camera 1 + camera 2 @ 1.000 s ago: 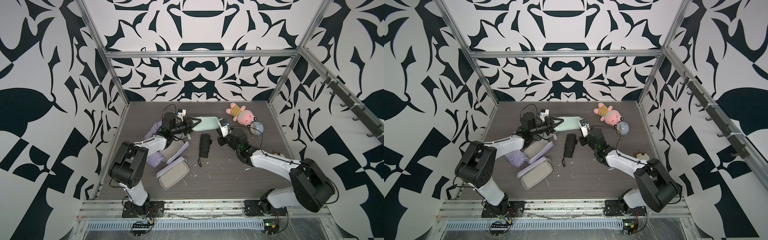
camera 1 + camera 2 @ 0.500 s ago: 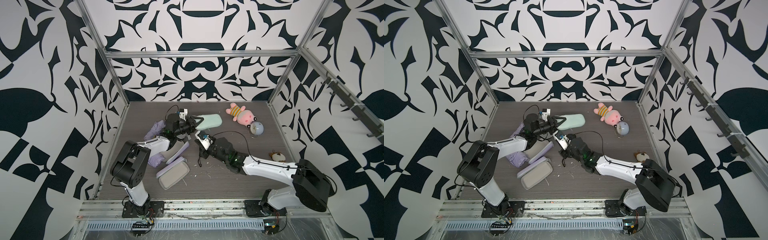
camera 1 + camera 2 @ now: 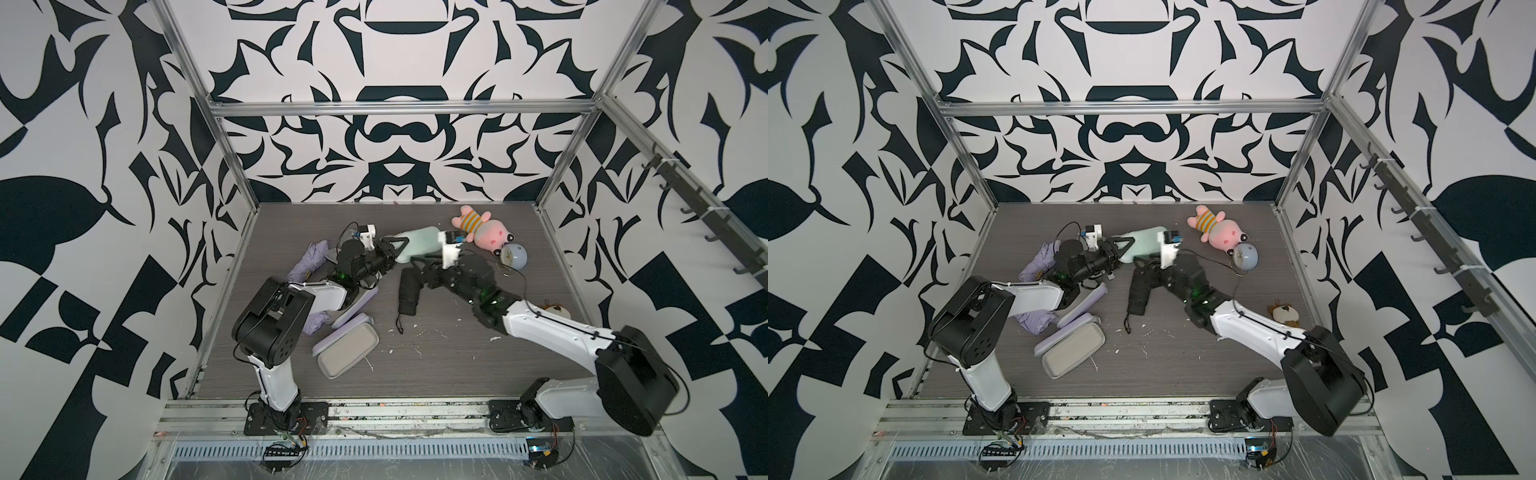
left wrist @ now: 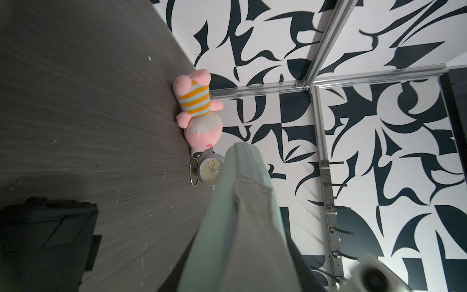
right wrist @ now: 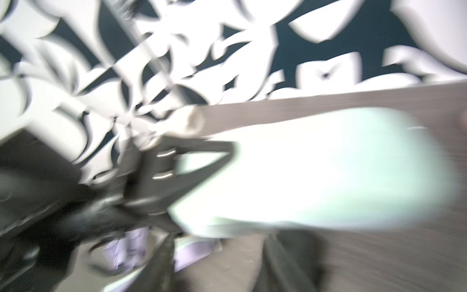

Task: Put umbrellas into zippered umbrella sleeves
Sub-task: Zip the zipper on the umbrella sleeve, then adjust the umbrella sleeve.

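In both top views, the left gripper [image 3: 394, 249] clamped one end of the mint sleeve [image 3: 419, 245] near the table's [image 3: 457, 365] far edge; the right gripper [image 3: 413, 268] hovered at the black umbrella [image 3: 408, 297] mid-table; an open lilac sleeve [image 3: 348, 353] toward the front-left corner lay empty. The left wrist view showed the mint sleeve [image 4: 242, 227] edge-on, contents hidden. The blurred right wrist view showed fingers [image 5: 161, 263] parted, gripping nothing; grasping the mint sleeve looked next, needing jaws closed squarely round it.

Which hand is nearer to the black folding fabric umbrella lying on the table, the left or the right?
Right. The right hand is at the far end of the black folding umbrella; the left hand is apart from it, gripping the mint green hard-shell sleeve.
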Motion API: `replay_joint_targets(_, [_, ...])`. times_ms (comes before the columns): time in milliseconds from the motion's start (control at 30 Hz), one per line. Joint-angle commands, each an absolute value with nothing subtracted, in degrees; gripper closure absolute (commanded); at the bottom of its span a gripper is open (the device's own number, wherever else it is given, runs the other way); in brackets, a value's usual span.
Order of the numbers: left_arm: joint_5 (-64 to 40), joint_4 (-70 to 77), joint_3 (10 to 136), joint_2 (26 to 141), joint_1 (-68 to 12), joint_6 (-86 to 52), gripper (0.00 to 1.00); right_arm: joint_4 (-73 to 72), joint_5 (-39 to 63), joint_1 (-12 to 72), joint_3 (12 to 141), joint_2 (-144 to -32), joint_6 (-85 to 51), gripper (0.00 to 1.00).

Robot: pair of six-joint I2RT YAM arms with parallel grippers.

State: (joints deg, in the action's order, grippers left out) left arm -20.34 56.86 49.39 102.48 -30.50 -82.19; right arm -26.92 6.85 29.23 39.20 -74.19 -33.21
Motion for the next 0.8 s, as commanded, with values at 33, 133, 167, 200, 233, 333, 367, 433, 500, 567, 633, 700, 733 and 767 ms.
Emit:
replay_joint_targets(33, [-17.73, 68.64, 49.13, 101.33, -30.75, -85.04, 0.88, -27.54, 17.62, 21.76, 37.42, -71.87, -50.59, 0.24])
replay_joint_targets(133, [-15.39, 70.64, 48.97, 101.67, -31.93, -86.07, 0.85, -33.94, 17.34, 21.36, 36.76, -73.78, -55.63, 0.22])
replay_joint_targets(167, [-14.97, 70.31, 49.12, 101.74, -32.60, -86.05, 0.85, -37.13, 17.24, 21.36, 36.54, -74.93, -57.73, 0.21])
replay_joint_targets(200, [-14.79, 69.85, 49.38, 101.65, -33.20, -86.01, 0.84, -39.99, 17.23, 21.37, 36.38, -76.12, -59.57, 0.21])
replay_joint_targets(233, [-14.40, 69.61, 49.48, 101.77, -33.97, -85.91, 0.83, -43.29, 17.14, 21.40, 36.30, -77.73, -61.33, 0.20])
replay_joint_targets(333, [-13.35, 69.83, 49.73, 102.58, -36.02, -86.20, 0.81, -52.28, 16.17, 22.34, 36.04, -81.56, -64.59, 0.20])
replay_joint_targets(367, [-13.23, 70.17, 49.83, 102.99, -36.65, -86.43, 0.80, -54.13, 15.61, 22.74, 36.19, -82.74, -65.20, 0.20])
replay_joint_targets(433, [-12.78, 70.79, 49.92, 103.74, -37.70, -86.83, 0.80, -57.30, 14.28, 23.35, 36.20, -84.43, -65.74, 0.21])
replay_joint_targets(500, [-13.15, 71.08, 50.22, 104.31, -38.55, -87.39, 0.78, -60.23, 13.50, 23.58, 36.30, -86.14, -66.09, 0.30])
replay_joint_targets(567, [-14.93, 71.36, 50.53, 104.35, -38.80, -87.71, 0.70, -63.44, 13.23, 23.55, 36.47, -87.46, -66.52, 0.43])
replay_joint_targets(633, [-18.61, 70.63, 50.65, 103.71, -38.44, -87.10, 0.57, -64.62, 14.01, 23.03, 36.90, -88.06, -66.64, 0.55])
replay_joint_targets(700, [-24.06, 66.79, 49.80, 101.78, -36.62, -85.26, 0.38, -63.73, 16.82, 21.61, 37.72, -87.92, -66.63, 0.66])
replay_joint_targets(733, [-27.55, 63.11, 48.96, 100.15, -34.73, -83.66, 0.34, -63.22, 18.49, 20.73, 37.79, -87.58, -66.64, 0.71])
replay_joint_targets(767, [-31.01, 58.54, 48.04, 98.09, -32.45, -81.50, 0.30, -61.88, 20.60, 19.68, 37.96, -87.01, -66.54, 0.75])
